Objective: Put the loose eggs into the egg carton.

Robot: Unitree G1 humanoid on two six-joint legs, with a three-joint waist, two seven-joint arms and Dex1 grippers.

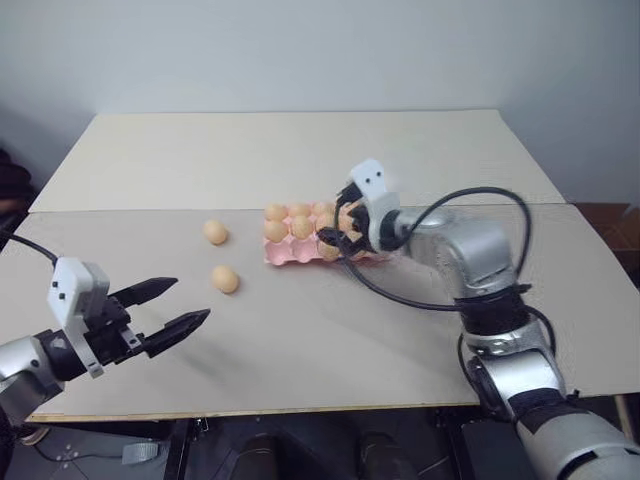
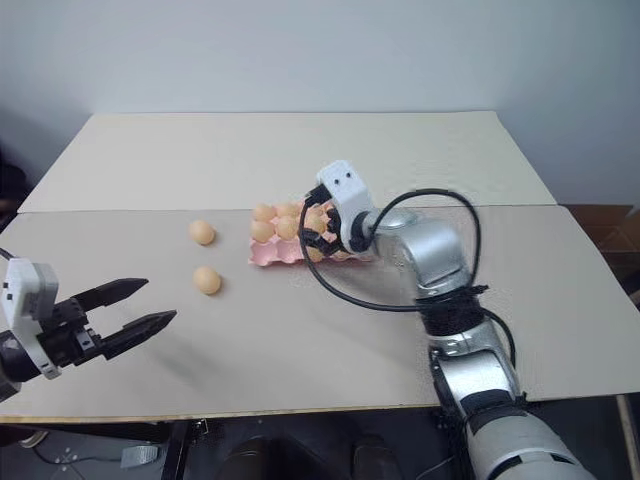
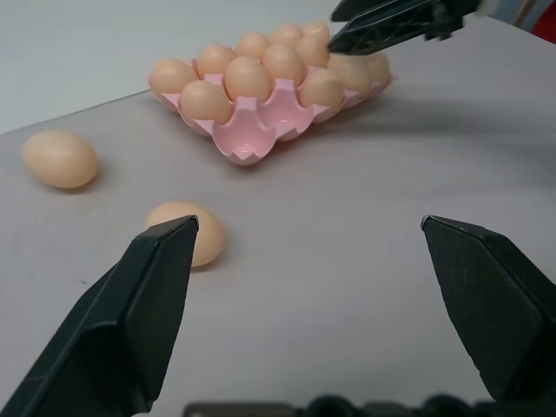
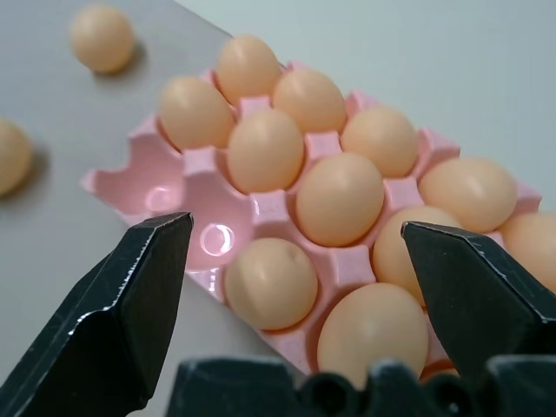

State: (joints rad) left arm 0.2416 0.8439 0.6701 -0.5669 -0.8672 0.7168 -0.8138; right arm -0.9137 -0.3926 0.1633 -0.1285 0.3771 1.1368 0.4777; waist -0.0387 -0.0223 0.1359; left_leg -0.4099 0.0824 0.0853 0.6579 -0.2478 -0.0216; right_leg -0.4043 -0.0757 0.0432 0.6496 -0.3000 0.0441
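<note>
The egg carton (image 1: 300,252) is sitting mid-table (image 1: 300,150), most cups filled, two cups at its left end showing empty. Two loose eggs are lying left of the carton: one (image 1: 215,232) near its left end, another (image 1: 225,279) closer to the robot. The right gripper (image 4: 295,261) is hovering over the carton's right part, arm reaching forward, fingers spread, holding nothing. The left gripper (image 1: 170,306) is hanging well left of the carton, near the table's front edge, fingers wide apart, pointing toward the carton.

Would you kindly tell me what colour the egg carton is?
The egg carton is pale pink, seen best in the right wrist view.
</note>
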